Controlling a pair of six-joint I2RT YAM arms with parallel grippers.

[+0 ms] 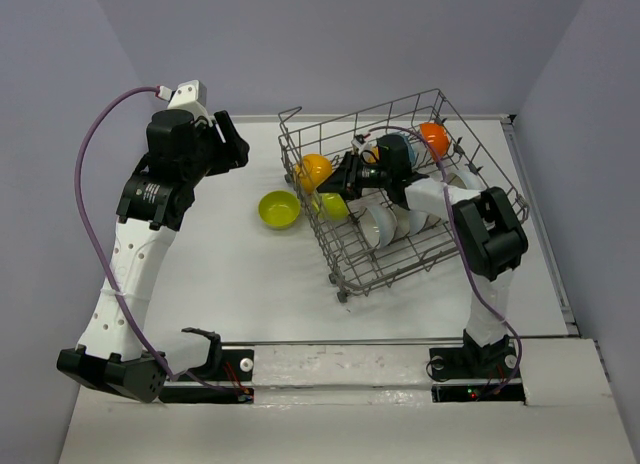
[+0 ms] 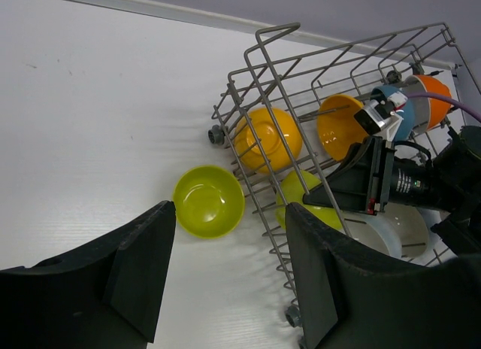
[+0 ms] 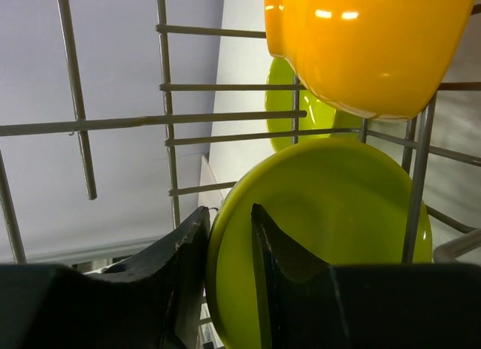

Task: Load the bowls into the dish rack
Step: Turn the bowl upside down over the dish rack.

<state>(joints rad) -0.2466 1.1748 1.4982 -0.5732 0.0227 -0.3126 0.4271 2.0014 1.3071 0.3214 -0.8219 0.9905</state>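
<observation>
R gripper [image 3: 229, 266] fingers are releasing rim of lime bowl [image 3: 331, 213], standing on edge inside dish rack [image 1: 400, 199] w/ yellow-orange bowl [image 3: 368, 40] adjacent. L gripper [image 2: 229, 281] is hovering, jaws wide; second lime bowl [image 2: 208, 201] is sitting on table [image 2: 90, 123] just outside rack.

Bright, even light from above. The grey wire dish rack [image 1: 400, 267] casts faint soft shadows on the white bench [image 1: 230, 284]. Small white glare spots mark the glossy orange round bowl [image 3: 361, 48], upper right in the right wrist view.
</observation>
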